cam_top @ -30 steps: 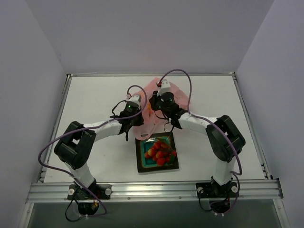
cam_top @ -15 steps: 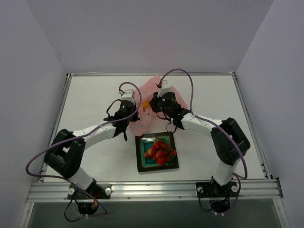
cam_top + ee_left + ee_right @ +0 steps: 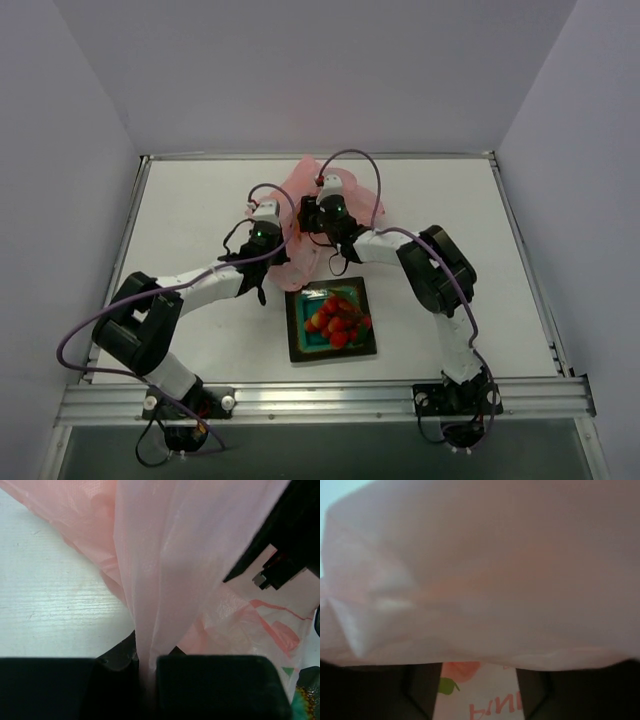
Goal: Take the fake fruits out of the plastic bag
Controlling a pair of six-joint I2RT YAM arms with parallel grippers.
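Pink bag point(image 3: 155, 570), one, pinched in left jaws; one dish point(image 3: 297, 345) holds fruits point(image 3: 338, 320)

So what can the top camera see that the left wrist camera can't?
Only the top camera shows the red fake fruits lying in the square teal dish. Only the left wrist camera shows, close up, the left gripper pinching a fold of the plastic bag, and the red print on the bag. Both show the pink bag and the white table.
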